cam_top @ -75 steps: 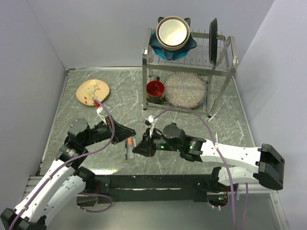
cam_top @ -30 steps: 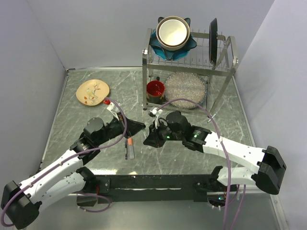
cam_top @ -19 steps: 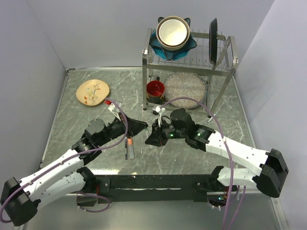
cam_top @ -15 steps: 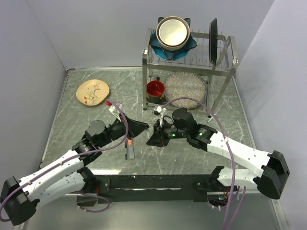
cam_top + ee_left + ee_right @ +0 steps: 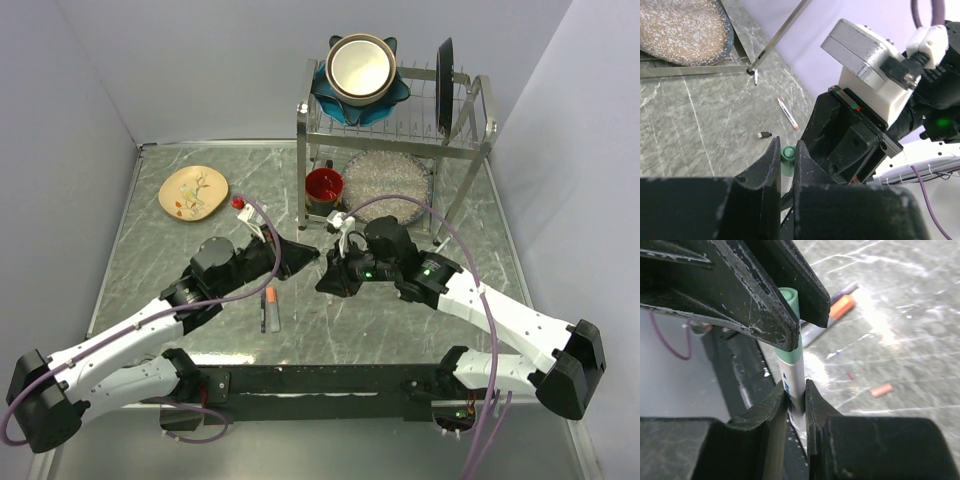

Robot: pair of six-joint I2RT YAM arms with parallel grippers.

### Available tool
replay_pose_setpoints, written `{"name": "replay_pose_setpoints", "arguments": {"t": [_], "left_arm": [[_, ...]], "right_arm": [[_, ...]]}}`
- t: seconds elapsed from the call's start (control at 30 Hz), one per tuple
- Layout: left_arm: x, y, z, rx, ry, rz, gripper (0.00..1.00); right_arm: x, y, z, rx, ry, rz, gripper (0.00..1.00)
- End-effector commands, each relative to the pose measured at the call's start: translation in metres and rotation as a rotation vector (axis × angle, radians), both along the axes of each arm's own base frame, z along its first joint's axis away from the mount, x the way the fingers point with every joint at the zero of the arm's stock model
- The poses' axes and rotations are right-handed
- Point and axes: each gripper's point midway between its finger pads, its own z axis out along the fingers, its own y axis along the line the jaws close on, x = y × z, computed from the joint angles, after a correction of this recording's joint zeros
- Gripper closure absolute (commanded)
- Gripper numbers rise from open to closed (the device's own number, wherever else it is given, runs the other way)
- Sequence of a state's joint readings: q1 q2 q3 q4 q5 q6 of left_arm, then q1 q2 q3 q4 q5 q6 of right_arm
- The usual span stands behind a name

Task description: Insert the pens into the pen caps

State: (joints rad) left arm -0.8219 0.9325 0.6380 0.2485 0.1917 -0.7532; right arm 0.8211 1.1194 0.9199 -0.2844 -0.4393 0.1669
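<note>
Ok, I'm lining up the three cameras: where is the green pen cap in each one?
Top external: too small to make out; it sits where the left gripper and right gripper meet, mid-picture.
Left wrist: green cap low centre, between the jaws.
Right wrist: cap upper centre, topping the white pen in the jaws.
Shared landmark: the left gripper, clamped on the cap.

legible text: none | pen (image 5: 794, 390) barrel print: unreadable
</note>
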Motion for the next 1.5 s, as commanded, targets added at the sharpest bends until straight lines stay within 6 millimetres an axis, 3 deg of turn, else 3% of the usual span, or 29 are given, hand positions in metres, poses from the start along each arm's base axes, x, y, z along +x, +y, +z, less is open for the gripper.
{"name": "replay_pose_setpoints", "arguments": {"t": [0.0,0.23,0.4,0.7,0.93,1.03,1.17,1.47], "left_arm": [[-0.133,0.014,-0.145,0.397,0.531,-0.455,0.99],[-0.13,0.01,-0.156,0.444,0.578,-0.425,0.99],[-0.131,-0.002,-0.147,0.415,0.462,-0.47,0.99],[-0.141,-0.006,-0.154,0.434,0.443,-0.53,0.99],[-0.144,0.015,-0.171,0.538,0.471,-0.494,0.99],[-0.141,0.011,-0.163,0.523,0.417,-0.507,0.99],[-0.145,0.002,-0.134,0.403,0.351,-0.567,0.99],[-0.157,0.009,-0.142,0.403,0.419,-0.608,0.99]], "right_arm": [[0.089,-0.021,0.245,0.527,-0.653,-0.36,1.0],[0.105,-0.029,0.259,0.495,-0.738,-0.431,1.0],[0.097,-0.029,0.269,0.566,-0.685,-0.382,1.0],[0.099,-0.026,0.277,0.623,-0.607,-0.339,1.0],[0.104,-0.042,0.265,0.569,-0.653,-0.368,1.0],[0.089,-0.039,0.258,0.591,-0.641,-0.282,1.0],[0.085,-0.041,0.255,0.636,-0.618,-0.241,1.0],[0.071,-0.047,0.25,0.654,-0.627,-0.168,1.0]]}}
